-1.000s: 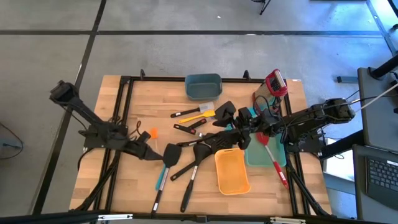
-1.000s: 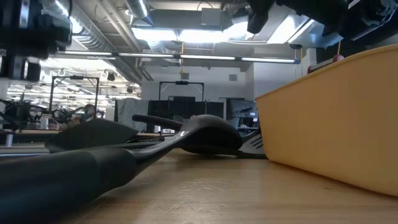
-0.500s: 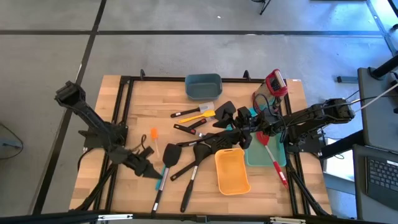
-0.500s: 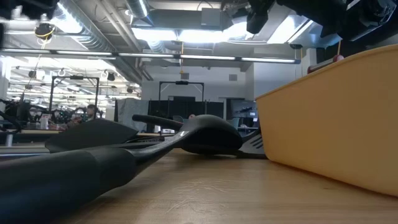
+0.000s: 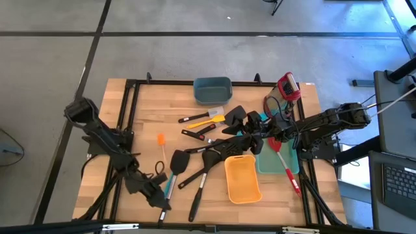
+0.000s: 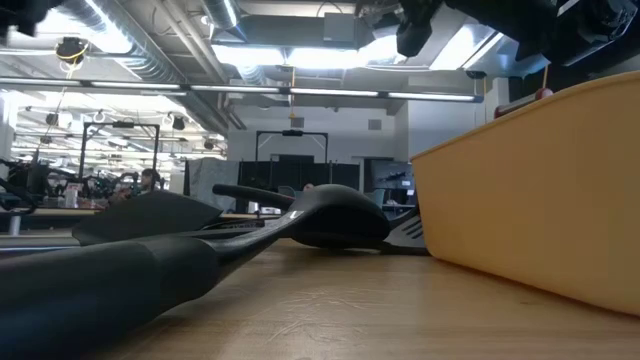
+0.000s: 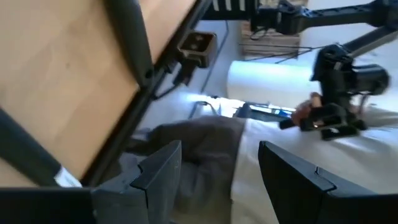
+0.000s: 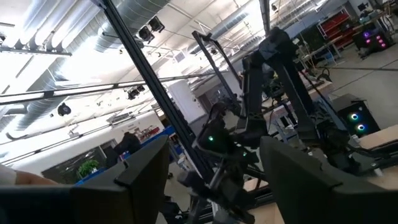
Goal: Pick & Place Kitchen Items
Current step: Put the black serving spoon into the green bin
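While both hands gape empty, left hand [image 5: 158,198] low, right hand [image 5: 235,121] central, black, teal and orange utensils [image 5: 207,156] sprawl across the surface [image 5: 149,110].

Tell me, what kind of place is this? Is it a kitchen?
Probably not a kitchen. It looks like a robot lab or workshop: the wooden table stands on a bare concrete floor, big silver ducts and strip lights hang overhead, and the utensils lie scattered for practice.

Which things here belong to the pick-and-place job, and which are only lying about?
Job:
black turners
orange-headed spatula
red spatula
orange bin
teal bin
left pincer

Lying about:
red device
table frame
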